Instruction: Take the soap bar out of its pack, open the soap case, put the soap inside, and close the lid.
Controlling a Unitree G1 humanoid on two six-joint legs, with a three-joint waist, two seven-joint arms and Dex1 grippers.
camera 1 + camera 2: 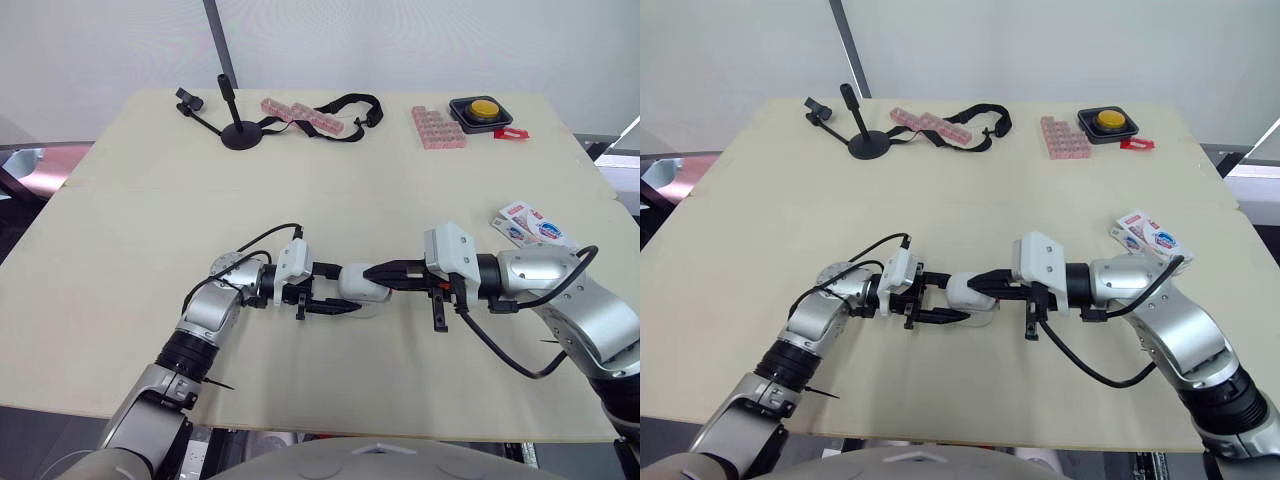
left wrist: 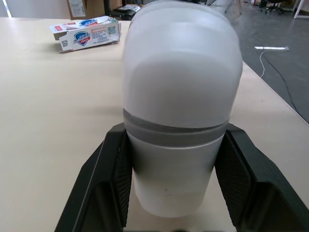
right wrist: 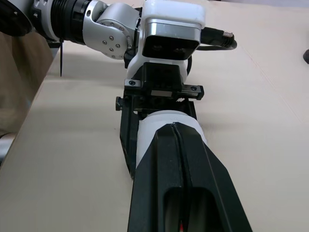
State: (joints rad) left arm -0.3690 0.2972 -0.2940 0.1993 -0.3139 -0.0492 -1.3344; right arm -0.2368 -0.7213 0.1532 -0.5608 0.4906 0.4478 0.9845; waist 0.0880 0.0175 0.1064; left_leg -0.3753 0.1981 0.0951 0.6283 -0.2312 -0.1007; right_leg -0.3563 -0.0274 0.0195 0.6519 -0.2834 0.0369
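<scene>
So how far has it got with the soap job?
Unpacking looks done: the soap pack lies aside on the table, at its right edge. In hand: the left end effector grips the white soap case by its sides, while the right end effector, fingers together, sits on its top. Whether the soap is inside is hidden. Left: probably pressing it fully shut and letting go.

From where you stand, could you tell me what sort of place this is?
Probably a robotics test lab: a work table holding a yellow push button and small black stand, with a cable lying on bare floor.
</scene>
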